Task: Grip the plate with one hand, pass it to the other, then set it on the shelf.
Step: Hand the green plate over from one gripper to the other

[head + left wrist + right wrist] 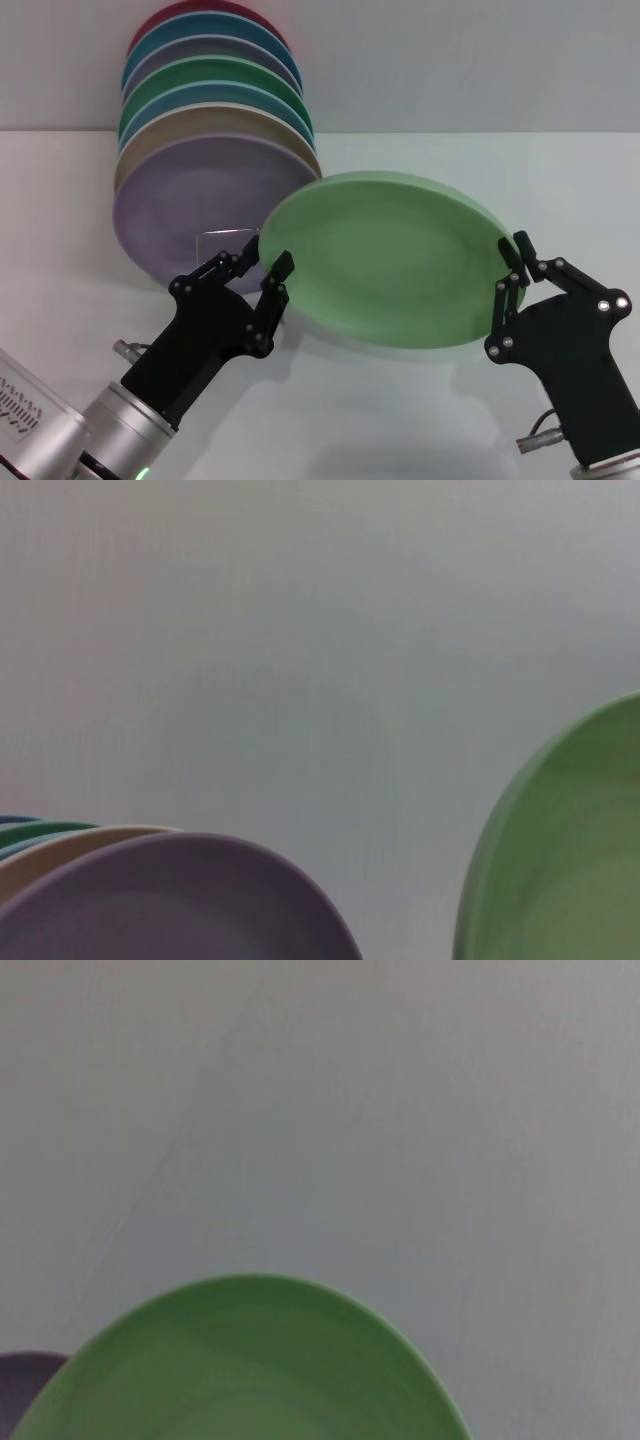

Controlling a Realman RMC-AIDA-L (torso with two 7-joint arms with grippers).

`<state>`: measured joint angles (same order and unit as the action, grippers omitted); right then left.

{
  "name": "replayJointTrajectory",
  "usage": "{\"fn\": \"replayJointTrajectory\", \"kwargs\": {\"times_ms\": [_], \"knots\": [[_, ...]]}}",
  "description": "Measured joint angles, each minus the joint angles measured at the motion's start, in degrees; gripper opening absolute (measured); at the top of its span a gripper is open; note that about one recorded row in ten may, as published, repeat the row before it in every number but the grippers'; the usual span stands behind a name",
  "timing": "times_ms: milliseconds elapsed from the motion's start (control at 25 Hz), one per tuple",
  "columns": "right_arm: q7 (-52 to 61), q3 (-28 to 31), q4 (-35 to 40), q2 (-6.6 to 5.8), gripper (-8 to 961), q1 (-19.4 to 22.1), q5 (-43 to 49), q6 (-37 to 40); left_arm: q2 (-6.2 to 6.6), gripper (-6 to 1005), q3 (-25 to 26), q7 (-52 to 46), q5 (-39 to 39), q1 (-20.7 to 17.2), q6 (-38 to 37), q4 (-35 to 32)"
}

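The light mint-green plate hangs tilted above the table, also filling a corner of the left wrist view and the right wrist view. My right gripper is shut on its right rim. At the plate's left rim my left gripper stands open, one finger in front of the rim and one beside it; I cannot tell whether they touch. The shelf shows only as a thin clear edge just left of the plate.
Several plates stand on edge in a row at the back left, a lavender plate in front, a beige one and a darker green plate behind. The lavender plate lies close to my left gripper. A white table lies below.
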<state>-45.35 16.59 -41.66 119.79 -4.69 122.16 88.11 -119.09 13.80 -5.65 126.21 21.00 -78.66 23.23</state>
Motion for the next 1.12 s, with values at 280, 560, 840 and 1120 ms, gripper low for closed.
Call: {"fn": "replayJointTrajectory", "kwargs": {"times_ms": [280,560,840,1120], "knots": [[0.0,-0.04,0.07,0.0,22,-0.35,0.0,-0.15,0.0,300,0.06,-0.04,0.0,0.17,0.35,-0.03],[0.0,-0.07,0.17,0.0,22,-0.41,0.0,-0.15,0.0,193,0.45,-0.07,0.0,0.18,0.39,-0.03],[0.12,-0.07,0.19,-0.07,22,-0.41,0.0,-0.14,0.0,176,0.53,-0.07,0.0,0.18,0.44,-0.03],[0.18,-0.07,0.27,-0.09,22,-0.41,0.01,-0.13,0.0,143,0.53,-0.06,0.25,0.56,1.15,-0.03]]}}
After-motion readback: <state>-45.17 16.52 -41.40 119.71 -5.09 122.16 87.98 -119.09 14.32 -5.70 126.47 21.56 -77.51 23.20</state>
